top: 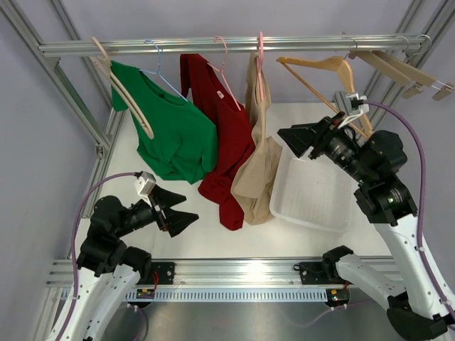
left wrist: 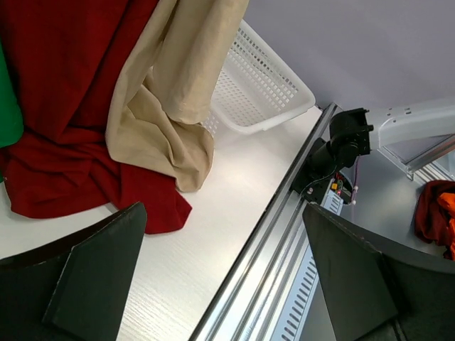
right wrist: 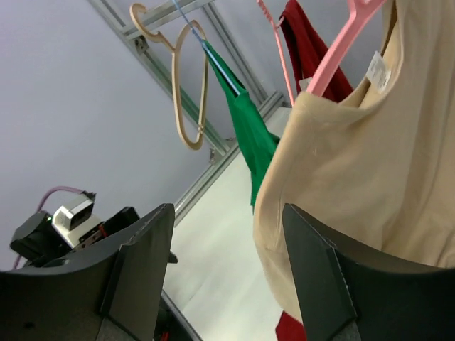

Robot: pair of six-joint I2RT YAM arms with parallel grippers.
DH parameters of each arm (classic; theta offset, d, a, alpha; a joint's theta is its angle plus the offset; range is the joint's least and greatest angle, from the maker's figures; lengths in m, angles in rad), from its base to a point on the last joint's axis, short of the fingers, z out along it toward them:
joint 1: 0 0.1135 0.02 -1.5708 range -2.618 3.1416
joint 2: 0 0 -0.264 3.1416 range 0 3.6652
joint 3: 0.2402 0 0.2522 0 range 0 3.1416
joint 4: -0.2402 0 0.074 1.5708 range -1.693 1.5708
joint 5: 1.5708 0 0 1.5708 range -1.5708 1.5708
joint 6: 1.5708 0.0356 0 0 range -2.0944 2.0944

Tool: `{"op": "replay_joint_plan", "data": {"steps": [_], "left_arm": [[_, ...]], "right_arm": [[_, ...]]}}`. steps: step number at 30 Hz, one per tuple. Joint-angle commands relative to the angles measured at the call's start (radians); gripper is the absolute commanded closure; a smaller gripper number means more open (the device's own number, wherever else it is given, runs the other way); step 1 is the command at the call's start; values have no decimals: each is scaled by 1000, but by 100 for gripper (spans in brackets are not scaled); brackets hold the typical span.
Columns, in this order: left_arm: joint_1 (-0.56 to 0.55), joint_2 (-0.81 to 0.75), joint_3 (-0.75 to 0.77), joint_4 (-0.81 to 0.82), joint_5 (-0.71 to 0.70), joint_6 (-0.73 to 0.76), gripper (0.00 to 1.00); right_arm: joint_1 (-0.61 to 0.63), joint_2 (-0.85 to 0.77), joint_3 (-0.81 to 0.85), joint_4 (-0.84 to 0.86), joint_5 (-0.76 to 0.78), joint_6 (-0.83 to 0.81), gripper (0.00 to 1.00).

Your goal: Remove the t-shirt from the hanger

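Observation:
Three t-shirts hang on the rail (top: 298, 42): a green one (top: 174, 131) on a blue hanger, a red one (top: 227, 142) on a pink hanger, and a tan one (top: 259, 170) on a pink hanger (top: 260, 57). My right gripper (top: 293, 141) is open and raised just right of the tan shirt; in the right wrist view (right wrist: 227, 209) the tan shirt's shoulder (right wrist: 355, 156) lies beside the right finger, not gripped. My left gripper (top: 188, 206) is open and empty, well above the table, left of the red shirt's hem (left wrist: 64, 142). It also shows in the left wrist view (left wrist: 224, 213).
A white mesh basket (top: 313, 195) sits on the table under my right arm, also in the left wrist view (left wrist: 263, 85). Empty wooden hangers hang at the right (top: 327, 67) and far left (top: 128, 99) of the rail. Frame posts stand at the sides.

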Motion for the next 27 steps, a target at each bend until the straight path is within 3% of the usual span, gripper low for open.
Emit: {"op": "replay_joint_plan", "data": {"steps": [1, 9, 13, 14, 19, 27], "left_arm": [[-2, -13, 38, 14, 4, 13, 1], [-1, -21, 32, 14, 1, 7, 1], [-2, -12, 30, 16, -1, 5, 1], [-2, -12, 30, 16, -1, 5, 1], [-1, -21, 27, 14, -11, 4, 1], [-2, -21, 26, 14, -10, 1, 1]], "right_arm": [[80, 83, 121, -82, 210, -136, 29], [168, 360, 462, -214, 454, -319, 42], [232, 492, 606, -258, 553, -408, 65], [241, 524, 679, -276, 579, -435, 66], [307, 696, 822, -352, 717, -498, 66], [317, 799, 907, -387, 805, -511, 47]]}}
